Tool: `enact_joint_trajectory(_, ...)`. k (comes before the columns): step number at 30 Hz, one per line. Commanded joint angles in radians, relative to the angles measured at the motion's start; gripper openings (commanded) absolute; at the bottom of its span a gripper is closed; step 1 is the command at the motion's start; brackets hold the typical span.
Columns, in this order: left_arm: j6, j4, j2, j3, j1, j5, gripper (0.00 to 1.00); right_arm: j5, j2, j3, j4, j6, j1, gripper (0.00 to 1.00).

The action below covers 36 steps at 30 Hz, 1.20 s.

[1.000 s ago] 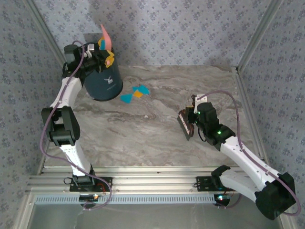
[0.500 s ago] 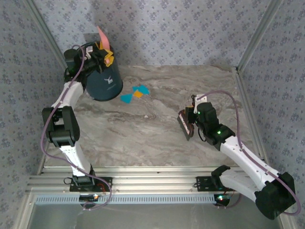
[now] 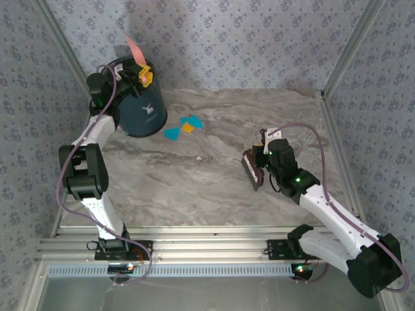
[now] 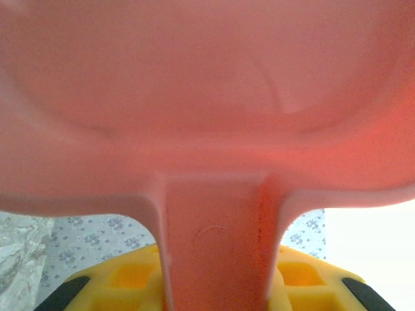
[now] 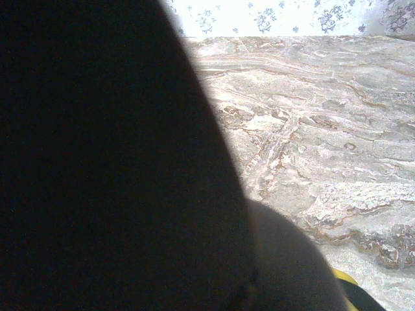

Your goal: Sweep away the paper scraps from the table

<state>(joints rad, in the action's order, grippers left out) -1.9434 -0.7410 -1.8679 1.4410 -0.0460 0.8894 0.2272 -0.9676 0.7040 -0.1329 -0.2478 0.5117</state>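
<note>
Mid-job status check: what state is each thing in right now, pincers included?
bin, upright, open at the top, in the far left corner.
dustpan, lifted and tipped steeply above the bin.
left pincer, shut on the dustpan's handle.
brush, held low, apart from the scraps.
right pincer, shut on the brush.
paper scraps, three lying unswept on the table beside the bin.

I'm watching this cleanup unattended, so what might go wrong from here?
The dustpan is tipped above the bin, close to its rim; anything sliding out may miss and land on the table.
Paper scraps lie right beside the bin; lowering the dustpan there could scatter them or nudge the bin.
The brush in the right tool sits far from those scraps, so they might get left unswept.
</note>
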Motion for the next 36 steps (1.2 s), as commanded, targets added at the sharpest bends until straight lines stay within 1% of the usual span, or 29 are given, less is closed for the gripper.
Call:
enact_joint_trajectory(1, -0.128, -0.181, 0.029, -0.022, -0.004, -0.049, 0.0, 0.011, 0.002, 0.025, 0.012, -0.01, -0.001, 0.0)
enact_joint_trajectory(7, -0.111, -0.172, 0.05, -0.02, -0.002, -0.041, 0.0, 0.01, 0.004, 0.025, 0.013, -0.013, -0.001, 0.0)
enact_joint_trajectory(9, -0.069, -0.133, 0.063, -0.003, -0.003, -0.021, 0.0, 0.005, 0.004, 0.025, 0.014, -0.015, 0.0, 0.0)
enact_joint_trajectory(11, 0.006, -0.058, 0.084, 0.019, -0.002, 0.005, 0.0, -0.005, 0.004, 0.025, 0.018, -0.013, 0.001, 0.0)
enact_joint_trajectory(13, 0.14, 0.097, 0.112, 0.051, -0.003, 0.036, 0.0, -0.008, 0.003, 0.025, 0.024, -0.014, 0.001, 0.0)
enact_joint_trajectory(15, 0.327, 0.311, 0.149, 0.091, -0.002, 0.055, 0.0, -0.009, 0.002, 0.024, 0.026, -0.022, 0.002, 0.0)
enact_joint_trajectory(20, 0.773, 0.828, 0.2, 0.22, 0.025, 0.058, 0.0, -0.023, 0.006, 0.021, 0.035, -0.047, -0.001, 0.0)
enact_joint_trajectory(23, 0.983, 1.067, 0.21, 0.284, 0.046, 0.05, 0.0, -0.039, 0.005, 0.021, 0.044, -0.069, -0.005, 0.0)
enact_joint_trajectory(26, 1.149, 1.224, 0.227, 0.308, 0.07, 0.029, 0.0, -0.077, 0.005, 0.028, 0.032, -0.1, -0.014, 0.0)
enact_joint_trajectory(31, 1.386, 1.454, 0.251, 0.324, 0.128, -0.041, 0.0, -0.101, 0.001, 0.028, 0.077, -0.118, -0.024, 0.0)
enact_joint_trajectory(33, 1.476, 1.528, 0.264, 0.317, 0.152, -0.086, 0.0, -0.116, -0.004, 0.026, 0.101, -0.137, -0.026, 0.0)
enact_joint_trajectory(36, 1.555, 1.594, 0.283, 0.29, 0.18, -0.172, 0.0, -0.14, -0.02, 0.02, 0.15, -0.169, -0.028, 0.0)
